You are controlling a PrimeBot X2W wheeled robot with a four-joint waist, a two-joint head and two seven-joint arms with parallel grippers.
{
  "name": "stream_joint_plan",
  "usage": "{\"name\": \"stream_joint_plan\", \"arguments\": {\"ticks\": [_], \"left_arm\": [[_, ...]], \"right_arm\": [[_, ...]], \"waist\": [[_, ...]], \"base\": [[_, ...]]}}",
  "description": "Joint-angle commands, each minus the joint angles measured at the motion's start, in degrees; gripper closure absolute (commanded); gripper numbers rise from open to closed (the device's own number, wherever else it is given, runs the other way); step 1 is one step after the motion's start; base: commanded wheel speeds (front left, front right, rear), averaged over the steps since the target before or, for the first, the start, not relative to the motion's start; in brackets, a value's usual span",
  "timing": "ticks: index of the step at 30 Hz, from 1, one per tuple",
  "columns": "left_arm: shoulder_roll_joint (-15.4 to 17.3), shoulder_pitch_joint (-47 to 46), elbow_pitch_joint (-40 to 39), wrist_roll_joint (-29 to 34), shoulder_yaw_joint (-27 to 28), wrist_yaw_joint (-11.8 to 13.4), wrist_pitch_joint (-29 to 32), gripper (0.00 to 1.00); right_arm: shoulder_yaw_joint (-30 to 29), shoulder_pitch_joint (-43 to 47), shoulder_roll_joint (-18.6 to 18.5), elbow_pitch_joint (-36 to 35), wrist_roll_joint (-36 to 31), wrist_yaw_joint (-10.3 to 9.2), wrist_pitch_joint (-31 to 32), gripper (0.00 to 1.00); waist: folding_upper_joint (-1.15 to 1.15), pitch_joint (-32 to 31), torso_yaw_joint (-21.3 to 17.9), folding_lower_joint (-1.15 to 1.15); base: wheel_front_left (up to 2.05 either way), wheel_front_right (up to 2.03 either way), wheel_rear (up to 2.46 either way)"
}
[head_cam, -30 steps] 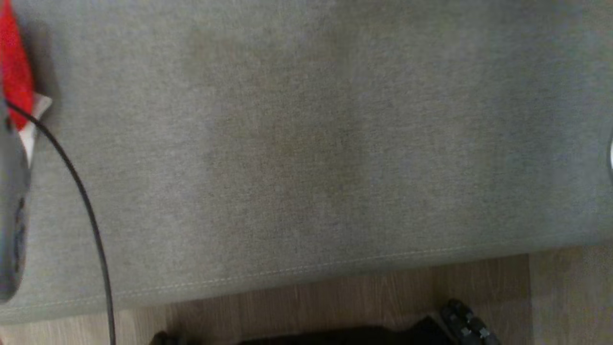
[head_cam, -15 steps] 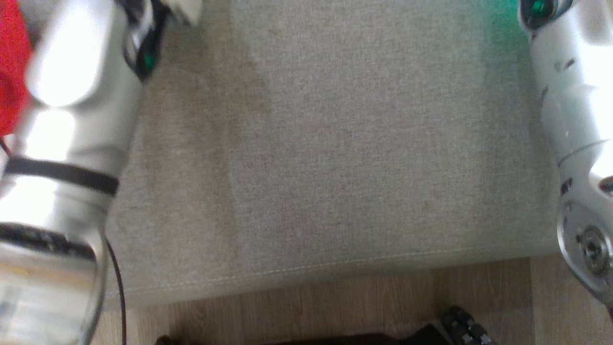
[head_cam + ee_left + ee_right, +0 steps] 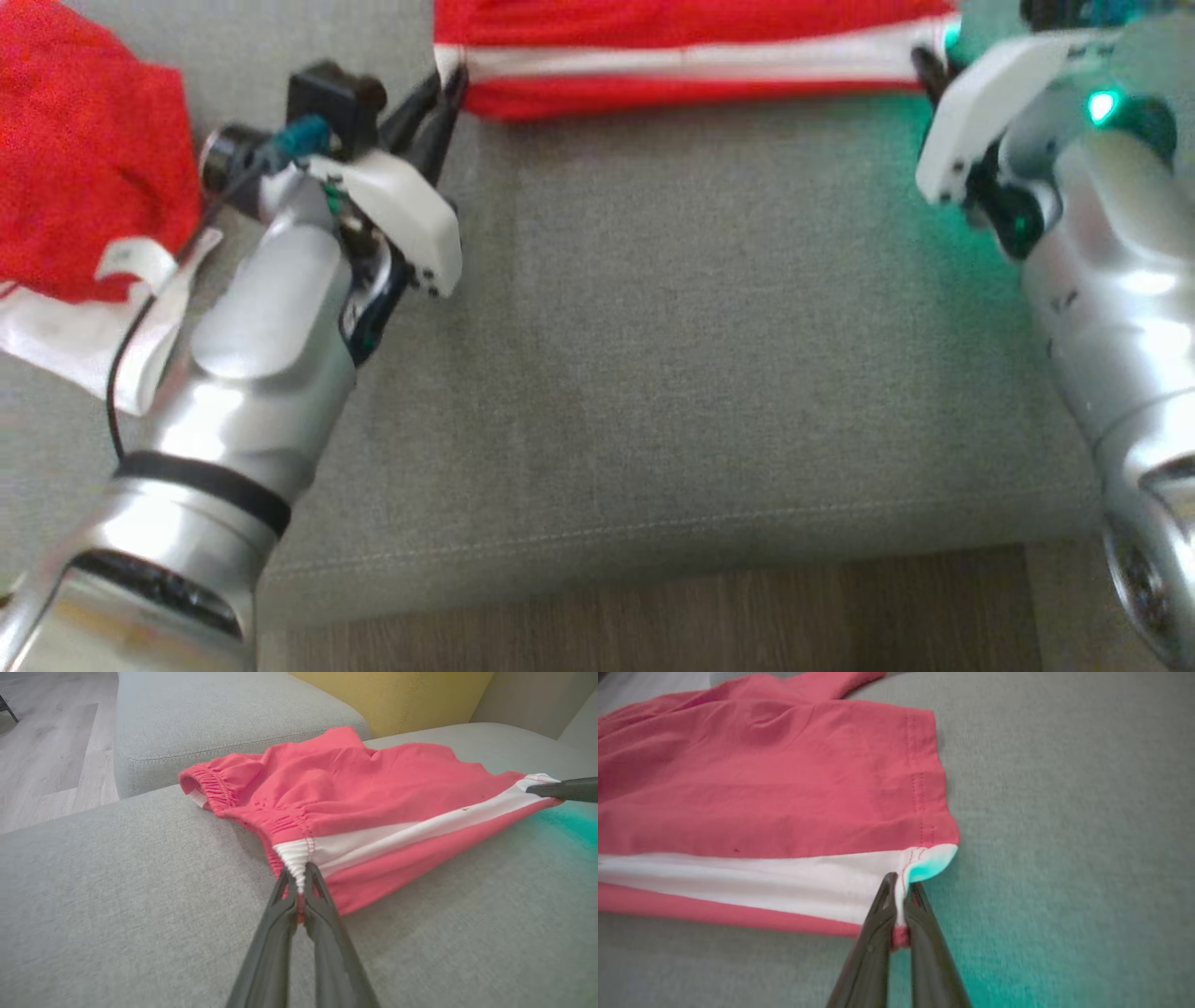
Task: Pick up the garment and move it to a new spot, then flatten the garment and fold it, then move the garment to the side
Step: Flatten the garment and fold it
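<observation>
Now the head camera's view has filled: a second ago it showed mostly bare grey cushion, and both arms have since come into view. The left gripper is clamped on the waistband end of the red shorts. The right gripper pinches the hem end. The shorts lie stretched between them on the cushion, likely mid-flattening. No container holds them.

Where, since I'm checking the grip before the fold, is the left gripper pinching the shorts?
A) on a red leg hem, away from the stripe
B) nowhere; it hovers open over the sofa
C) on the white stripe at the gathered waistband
C: the left gripper is shut on the shorts where the white stripe meets the gathered waistband.
</observation>
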Motion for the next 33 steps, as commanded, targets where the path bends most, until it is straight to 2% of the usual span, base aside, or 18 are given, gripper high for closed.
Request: {"name": "stream_joint_plan", "arguments": {"ticks": [1, 15, 19, 33], "left_arm": [[1.9, 0.0, -1.1, -0.2, 1.1, 0.1, -0.3, 1.00], [3.0, 12.0, -4.4, 0.2, -1.0, 0.1, -0.3, 1.00], [4.0, 17.2, -5.8, 0.4, -0.6, 0.1, -0.3, 1.00], [5.4, 25.9, -10.4, -0.8, 1.2, 0.2, -0.3, 1.00]], "right_arm": [[1.5, 1.5, -0.2, -2.0, 0.8, -0.02, 0.8, 1.00], [14.2, 15.2, -7.3, -12.1, 9.8, -0.02, 11.2, 1.00], [17.9, 19.9, -10.7, -16.9, 14.4, -0.02, 16.8, 1.00], [22.2, 27.4, -18.7, -29.3, 20.4, -0.02, 25.1, 1.00]], "waist": [[0.00, -2.6, 0.3, 0.00], [0.00, -12.9, 0.1, 0.00], [0.00, -16.0, -0.3, 0.00], [0.00, -18.1, -1.1, 0.00]], "base": [[0.00, 0.00, 0.00], [0.00, 0.00, 0.00], [0.00, 0.00, 0.00], [0.00, 0.00, 0.00]]}}
